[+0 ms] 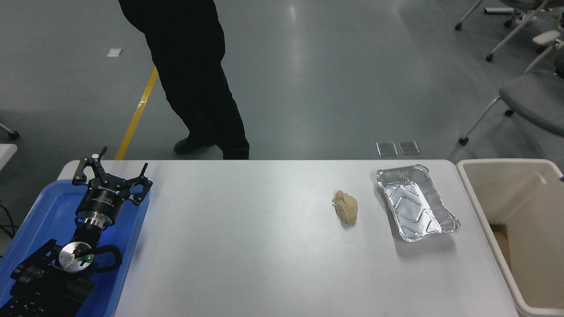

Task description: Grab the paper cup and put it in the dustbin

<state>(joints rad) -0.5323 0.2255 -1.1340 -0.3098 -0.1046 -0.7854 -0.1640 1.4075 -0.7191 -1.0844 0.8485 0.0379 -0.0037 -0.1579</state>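
The paper cup is out of view. The dustbin, a large cream rectangular bin with deep walls, stands against the table's right end and is cut off by the picture's edge. Inside it I see only its walls and a brown patch at the bottom. My left gripper is parked at the lower left over a blue tray, open, with nothing between its fingers. My right arm does not show anywhere.
A crumpled tan paper wad lies right of the table's middle. Beside it, toward the dustbin, sits a shiny foil tray. The blue tray lies under my left arm. A person in black trousers stands beyond the far edge.
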